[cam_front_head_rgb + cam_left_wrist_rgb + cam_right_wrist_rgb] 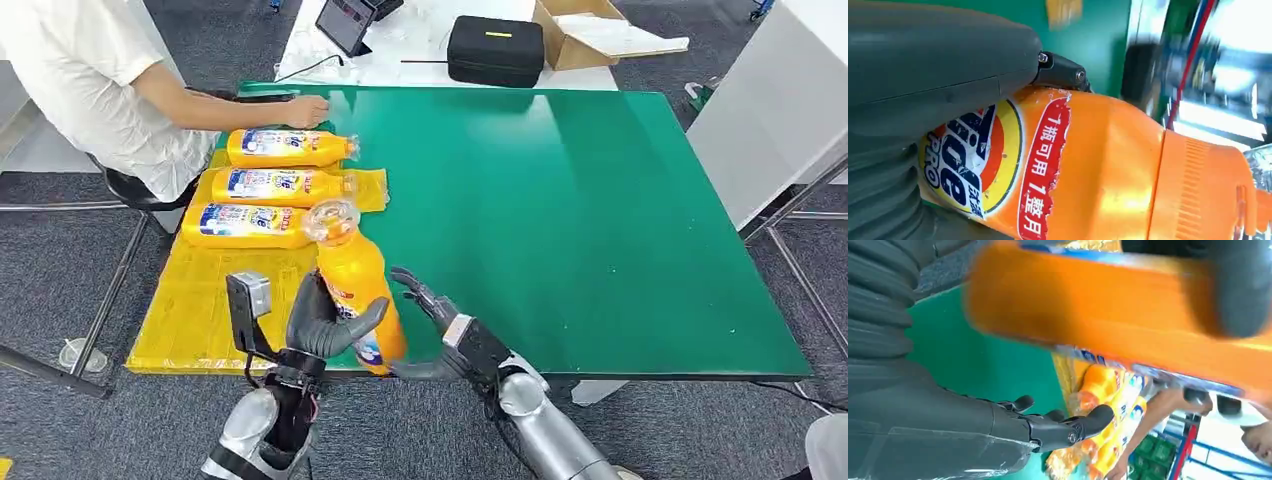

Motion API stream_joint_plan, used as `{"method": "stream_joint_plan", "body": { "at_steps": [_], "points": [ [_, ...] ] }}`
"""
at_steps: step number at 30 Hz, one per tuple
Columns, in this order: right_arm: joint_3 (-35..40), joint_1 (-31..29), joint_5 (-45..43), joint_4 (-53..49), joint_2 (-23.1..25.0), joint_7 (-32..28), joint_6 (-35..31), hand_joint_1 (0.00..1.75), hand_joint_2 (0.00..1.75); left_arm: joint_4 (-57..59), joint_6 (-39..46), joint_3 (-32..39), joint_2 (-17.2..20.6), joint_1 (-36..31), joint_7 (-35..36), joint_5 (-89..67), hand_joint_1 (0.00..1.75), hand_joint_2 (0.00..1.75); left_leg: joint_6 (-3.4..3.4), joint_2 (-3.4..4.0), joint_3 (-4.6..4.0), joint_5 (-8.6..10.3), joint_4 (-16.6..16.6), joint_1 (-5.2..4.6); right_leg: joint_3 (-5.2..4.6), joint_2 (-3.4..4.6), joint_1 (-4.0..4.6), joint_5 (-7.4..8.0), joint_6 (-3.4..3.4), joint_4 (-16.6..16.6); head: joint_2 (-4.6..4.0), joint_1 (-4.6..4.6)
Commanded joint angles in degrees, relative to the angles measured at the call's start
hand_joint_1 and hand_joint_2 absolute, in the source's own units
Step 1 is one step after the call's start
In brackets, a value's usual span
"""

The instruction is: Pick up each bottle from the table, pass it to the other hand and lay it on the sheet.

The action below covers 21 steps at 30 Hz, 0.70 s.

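Your robot's left hand grasps the orange plastic detergent bottle with the clear cap, its dark fingers wrapped round the lower body while the bottle stands tilted, cap end pointing away from the robot, over the near edge of the green table top. In the left wrist view you see the same bottle close up, its round blue-and-yellow label and red strip of white characters lying against the grey thumb. Your right hand sits just beside the bottle on its right side, fingers spread and holding nothing; whether its fingertips touch the bottle you cannot tell. From the right wrist, those dark fingers stretch out below the blurred orange bottle. Beyond the held bottle, three more orange bottles lie on their sides in a row on the crinkled yellow plastic sheet, which covers the table's left end: the nearest one, the middle one and the farthest one, all with caps pointing right. A person in a white shirt sits at the far left corner, one hand resting on the table near the farthest bottle. Behind the table, a white surface carries a black zip case, an open cardboard box and a tablet screen. Grey carpet surrounds the table.
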Motion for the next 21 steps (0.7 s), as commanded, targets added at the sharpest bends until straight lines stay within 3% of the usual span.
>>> {"method": "stream_joint_plan", "body": {
  "at_steps": [1,2,4,7,15,17,18,19,20,21],
  "points": [
    [-4.60,1.80,6.95,-0.89,1.05,-0.86,-10.57,0.00,1.75,4.67,9.83,1.10,4.30,-4.29,-0.60,-15.91,1.59,1.75,-0.01,0.09,0.35,-0.10,-0.07,0.02,0.32,0.00,0.06,-0.10,-0.16,-0.03,0.00,0.00],
    [-4.96,2.05,7.80,-0.94,1.15,-1.13,-12.11,0.00,1.75,4.32,10.74,1.44,4.51,-4.17,-0.64,-16.95,1.52,1.75,-0.01,0.07,0.26,-0.07,-0.06,0.02,0.23,-0.01,0.05,-0.07,-0.12,-0.03,0.00,-0.02],
    [-10.17,3.53,11.11,-3.02,3.62,-4.85,-25.96,0.00,1.75,4.79,22.07,0.63,7.40,-5.15,1.89,-32.11,1.50,1.75,-0.01,0.05,0.25,-0.07,-0.06,0.01,0.23,-0.03,0.04,-0.08,-0.12,-0.02,0.02,-0.02],
    [-16.72,5.14,10.52,-9.90,6.06,-9.12,-37.70,0.00,1.75,12.97,23.19,1.99,10.38,-9.76,10.21,-47.56,1.54,1.75,-0.02,0.10,0.31,-0.09,-0.05,0.02,0.26,0.01,0.05,-0.09,-0.15,0.01,0.00,0.00],
    [-17.19,5.68,10.42,-10.65,5.94,-9.12,-37.34,0.00,1.75,16.45,22.51,4.17,9.03,-11.17,8.16,-48.43,1.54,1.75,-0.01,0.15,0.38,-0.09,-0.01,0.03,0.33,0.02,0.07,-0.07,-0.16,-0.01,0.00,0.00],
    [-16.49,6.10,8.32,-13.72,5.56,-9.12,-39.40,0.00,1.75,18.43,20.78,3.15,9.83,-12.43,12.42,-52.24,1.50,1.75,-0.03,0.06,0.30,-0.05,-0.02,0.03,0.27,-0.06,0.05,-0.07,-0.14,-0.01,0.02,0.00],
    [-15.74,6.58,8.37,-16.41,4.61,-9.12,-42.74,0.00,1.75,23.06,18.76,2.39,10.73,-15.21,17.04,-56.29,1.01,1.75,-0.03,0.09,0.39,-0.10,-0.01,0.03,0.36,-0.06,0.06,-0.13,-0.17,0.02,0.00,0.00],
    [-16.32,6.98,6.57,-16.86,4.38,-9.12,-41.61,0.00,1.75,27.80,16.97,2.56,11.18,-17.78,18.86,-57.94,1.01,1.75,-0.04,-0.01,0.12,0.03,-0.02,0.02,0.10,-0.09,0.03,-0.03,-0.11,0.03,0.00,-0.02],
    [-16.96,7.14,7.15,-16.64,4.43,-9.12,-40.94,0.00,1.75,31.81,16.43,2.86,11.20,-19.75,19.09,-59.43,1.47,1.75,-0.04,-0.01,0.21,-0.01,-0.01,0.02,0.19,-0.11,0.04,-0.07,-0.13,0.04,0.00,0.00],
    [-17.65,7.29,7.31,-15.80,4.67,-9.12,-39.41,0.00,1.75,35.41,14.06,2.59,11.45,-21.54,19.65,-60.79,1.62,1.75,-0.04,-0.07,0.22,0.02,-0.03,0.01,0.21,-0.14,0.03,-0.06,-0.12,0.02,0.00,0.00]
  ]
}}
